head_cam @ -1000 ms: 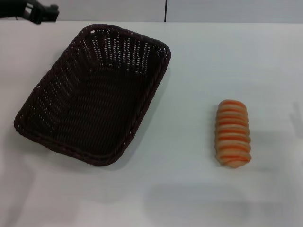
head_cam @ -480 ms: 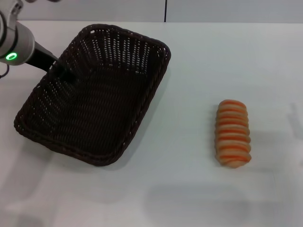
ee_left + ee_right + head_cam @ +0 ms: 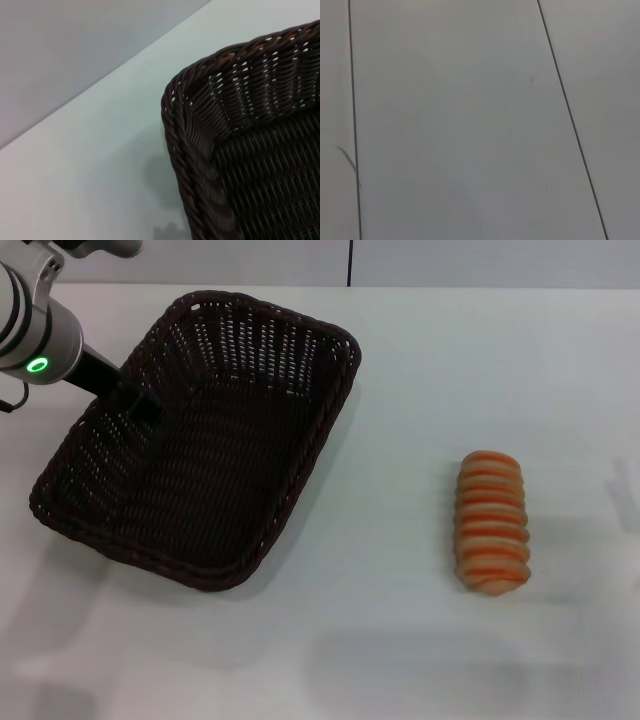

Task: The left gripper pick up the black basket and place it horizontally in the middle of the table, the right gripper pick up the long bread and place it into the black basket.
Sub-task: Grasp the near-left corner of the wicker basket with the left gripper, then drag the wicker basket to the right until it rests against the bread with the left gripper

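The black basket [image 3: 200, 435] lies on the white table [image 3: 400, 360] at the left, turned at an angle. Its braided corner also shows in the left wrist view [image 3: 240, 150]. My left gripper [image 3: 143, 407] reaches in from the upper left, at the basket's left long rim, its arm showing a green ring light. The dark fingers blend with the wicker. The long bread [image 3: 491, 523], tan with orange stripes, lies on the table at the right, apart from the basket. My right gripper is out of view.
The right wrist view shows only a plain grey panelled surface [image 3: 470, 125]. A grey wall [image 3: 450, 260] runs behind the table's far edge.
My left arm has come in from the upper left corner and brought its gripper down to the basket's left rim. The basket and bread have not moved.
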Motion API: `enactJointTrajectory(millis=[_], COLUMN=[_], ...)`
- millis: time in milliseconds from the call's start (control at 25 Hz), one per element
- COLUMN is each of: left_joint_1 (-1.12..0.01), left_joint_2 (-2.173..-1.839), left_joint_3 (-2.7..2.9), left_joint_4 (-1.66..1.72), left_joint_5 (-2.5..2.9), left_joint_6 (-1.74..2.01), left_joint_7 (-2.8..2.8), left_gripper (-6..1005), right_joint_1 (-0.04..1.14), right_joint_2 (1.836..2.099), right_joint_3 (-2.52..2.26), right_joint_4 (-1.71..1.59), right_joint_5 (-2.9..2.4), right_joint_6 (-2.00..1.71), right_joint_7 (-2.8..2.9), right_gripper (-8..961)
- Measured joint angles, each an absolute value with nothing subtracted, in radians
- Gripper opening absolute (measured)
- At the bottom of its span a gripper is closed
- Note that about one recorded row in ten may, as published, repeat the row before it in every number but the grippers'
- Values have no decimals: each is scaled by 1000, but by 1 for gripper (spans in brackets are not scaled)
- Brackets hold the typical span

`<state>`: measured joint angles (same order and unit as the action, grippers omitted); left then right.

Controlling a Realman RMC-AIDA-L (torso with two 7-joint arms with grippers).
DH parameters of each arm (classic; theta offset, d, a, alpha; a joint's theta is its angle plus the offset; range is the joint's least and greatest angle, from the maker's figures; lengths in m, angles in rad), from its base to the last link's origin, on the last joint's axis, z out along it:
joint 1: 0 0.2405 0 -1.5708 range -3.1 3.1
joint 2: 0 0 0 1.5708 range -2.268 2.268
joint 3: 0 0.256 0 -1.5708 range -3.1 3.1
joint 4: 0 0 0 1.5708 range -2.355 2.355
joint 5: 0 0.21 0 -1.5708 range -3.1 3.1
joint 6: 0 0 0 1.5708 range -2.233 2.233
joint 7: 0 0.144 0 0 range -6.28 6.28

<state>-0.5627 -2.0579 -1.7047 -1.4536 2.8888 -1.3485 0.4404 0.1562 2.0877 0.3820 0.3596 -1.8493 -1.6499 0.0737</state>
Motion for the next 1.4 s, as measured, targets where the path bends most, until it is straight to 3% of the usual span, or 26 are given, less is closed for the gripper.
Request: enactJointTrajectory(millis=[240, 760, 840, 1040, 1400], left_joint_1=[-567, -589, -591, -590, -602], left_joint_2=[-2057, -2058, -2058, -2060, -2062], left_joint_3=[-1711, -1746, -1747, -1744, -1725], left_joint_4=[-1416, -1397, -1392, -1413, -1454], left_joint_5=[2889, 2889, 2888, 2887, 2881], left_joint_6=[-1326, -1312, -1315, -1340, -1370], left_joint_7=[436, 449, 456, 482, 529], left_gripper=[779, 564, 361, 249, 230], right_joint_1=[158, 152, 152, 148, 144], right_joint_2=[2088, 2086, 2086, 2086, 2087], right_joint_3=[382, 376, 372, 369, 370], right_joint_4=[359, 358, 357, 355, 345], right_joint_5=[-1852, -1853, -1851, -1846, -1852], right_joint_6=[-1650, -1649, -1649, -1648, -1637], right_joint_7=[74, 74, 74, 74, 74], right_gripper=[822, 822, 822, 823, 823])
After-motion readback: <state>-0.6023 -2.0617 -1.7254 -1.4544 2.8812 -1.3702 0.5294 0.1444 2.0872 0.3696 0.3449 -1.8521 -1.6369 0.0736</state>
